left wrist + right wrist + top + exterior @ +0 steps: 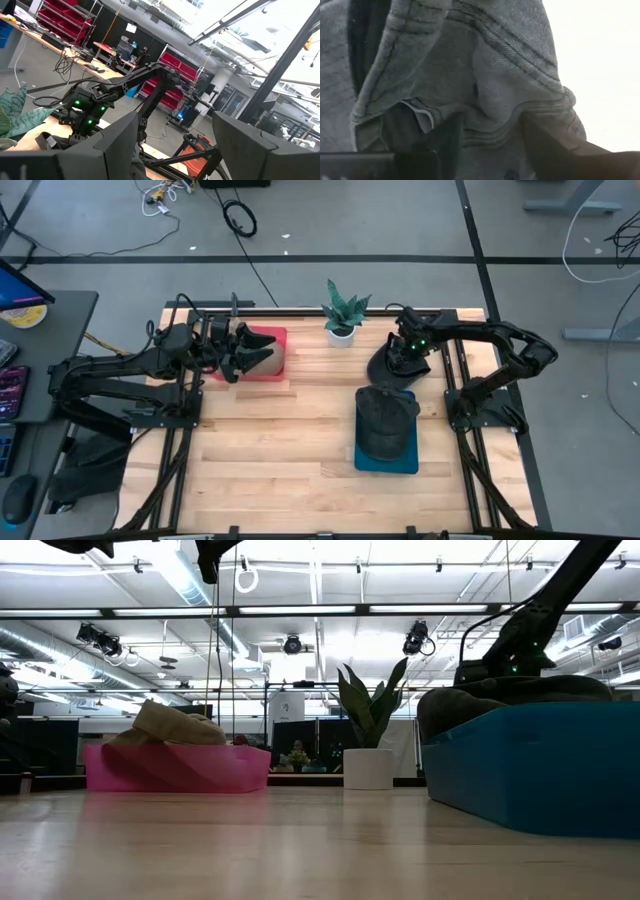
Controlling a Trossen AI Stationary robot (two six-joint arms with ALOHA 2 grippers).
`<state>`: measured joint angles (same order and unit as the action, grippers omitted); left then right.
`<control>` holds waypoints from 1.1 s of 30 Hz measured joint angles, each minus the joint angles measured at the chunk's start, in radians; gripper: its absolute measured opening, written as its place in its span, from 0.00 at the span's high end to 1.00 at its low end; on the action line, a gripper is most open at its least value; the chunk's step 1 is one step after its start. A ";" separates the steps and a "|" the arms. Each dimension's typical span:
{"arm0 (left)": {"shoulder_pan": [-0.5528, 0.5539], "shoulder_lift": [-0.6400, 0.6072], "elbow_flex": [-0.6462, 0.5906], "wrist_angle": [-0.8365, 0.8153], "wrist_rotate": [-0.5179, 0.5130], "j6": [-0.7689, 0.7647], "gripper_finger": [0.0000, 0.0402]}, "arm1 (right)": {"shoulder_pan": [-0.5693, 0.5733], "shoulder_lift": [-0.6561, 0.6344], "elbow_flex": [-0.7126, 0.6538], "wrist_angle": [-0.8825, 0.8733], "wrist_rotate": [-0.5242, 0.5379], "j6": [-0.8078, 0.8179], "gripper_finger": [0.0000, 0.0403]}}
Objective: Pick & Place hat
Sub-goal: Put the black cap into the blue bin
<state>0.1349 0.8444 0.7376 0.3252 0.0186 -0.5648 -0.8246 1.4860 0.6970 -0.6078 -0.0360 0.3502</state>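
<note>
- The right pincer (400,358) sits at the back right of the counter (280,450), its fingers closing around a fold of a dark grey hat (392,366). In the right wrist view the grey denim-like fabric (485,85) fills the picture and bunches between the two dark fingers, so the grip looks to be closing on the brim or a crease rather than the crown.
- That hat hangs or rests just behind the blue bin (386,450), which already holds another dark hat (385,425). I judge the one being gripped is not yet on its way anywhere, though I cannot tell whether it is clear of the counter.
- The left pincer (243,352) hovers above the pink bin (258,360) at the back left, fingers apart and holding nothing; its wrist view looks out across the room. A tan hat (178,724) lies heaped in that pink bin, so this arm is likely poised for its own pick.
- A potted plant (342,315) stands between the two bins at the back edge, close to the right arm's path; a sideways swing could brush its leaves.
- The hat already in the blue bin leaves little room, so a second one may sit proud of the rim.
</note>
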 joint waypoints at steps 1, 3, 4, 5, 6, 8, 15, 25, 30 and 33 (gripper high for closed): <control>0.000 0.000 0.000 0.000 0.000 0.000 0.35 | 0.005 0.000 -0.003 0.005 0.010 0.000 0.52; 0.000 0.000 0.000 0.000 0.000 -0.004 0.35 | 0.013 -0.001 -0.010 0.015 0.030 0.001 0.58; 0.000 0.000 0.000 0.000 0.000 -0.005 0.35 | 0.017 -0.002 -0.014 0.021 0.041 0.001 0.63; 0.000 0.000 0.000 0.000 0.000 -0.006 0.35 | 0.021 -0.002 -0.018 0.026 0.050 0.000 0.68; 0.000 0.000 0.000 0.000 0.000 -0.006 0.35 | 0.025 -0.002 -0.021 0.030 0.060 0.000 0.73; 0.000 0.000 0.000 0.000 0.000 -0.007 0.35 | 0.031 -0.003 -0.026 0.039 0.076 -0.008 0.86; 0.000 0.000 0.000 0.000 0.000 -0.008 0.35 | 0.034 -0.011 -0.023 0.020 0.081 -0.010 0.98; 0.000 0.000 0.000 0.000 0.000 -0.008 0.35 | 0.035 -0.245 0.031 -0.116 0.119 -0.022 0.99; 0.000 0.000 0.000 0.001 0.000 -0.003 0.35 | 0.035 -0.396 0.081 -0.189 0.123 -0.019 0.99; 0.000 0.000 0.000 0.005 -0.001 -0.002 0.35 | 0.035 -0.475 0.125 -0.218 0.123 -0.019 0.99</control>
<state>0.1352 0.8444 0.7376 0.3300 0.0173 -0.5666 -0.7898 1.0115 0.8219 -0.8262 0.0868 0.3317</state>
